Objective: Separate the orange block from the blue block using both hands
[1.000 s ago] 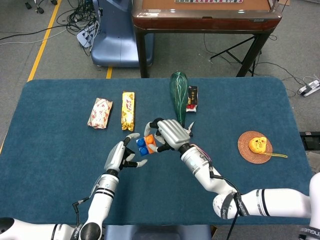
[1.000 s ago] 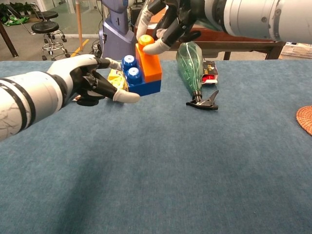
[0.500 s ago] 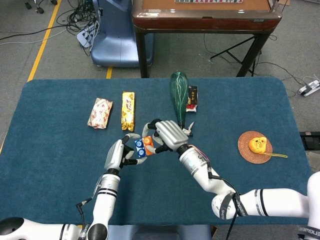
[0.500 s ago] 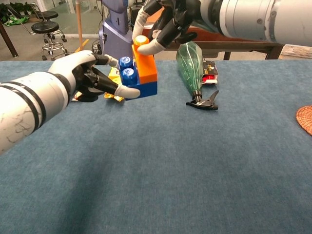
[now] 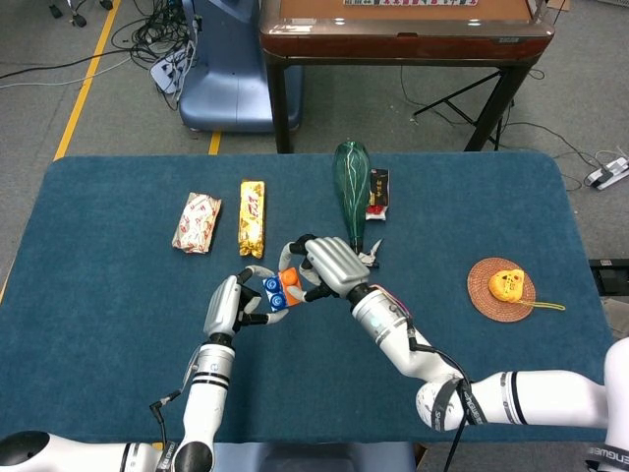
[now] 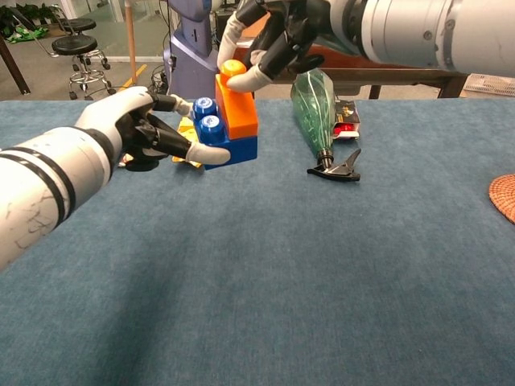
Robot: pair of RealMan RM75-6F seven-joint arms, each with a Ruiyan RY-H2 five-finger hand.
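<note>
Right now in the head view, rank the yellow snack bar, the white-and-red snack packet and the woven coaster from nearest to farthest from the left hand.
From the left hand:
1. Yellow snack bar, just behind the hand.
2. White-and-red snack packet, behind and further left.
3. Woven coaster, far across on the right side of the table.

Grey carpet floor (image 5: 88,39) with yellow tape line (image 5: 86,79), wooden table (image 5: 403,29), office stool (image 6: 74,48).

Since a second ago the left hand (image 6: 133,129) has closed in, and its fingers (image 6: 193,154) now grip the blue block (image 6: 228,150). The joined blocks, orange block (image 6: 236,108) on top, seem to have shifted slightly toward the bench's left edge.
</note>
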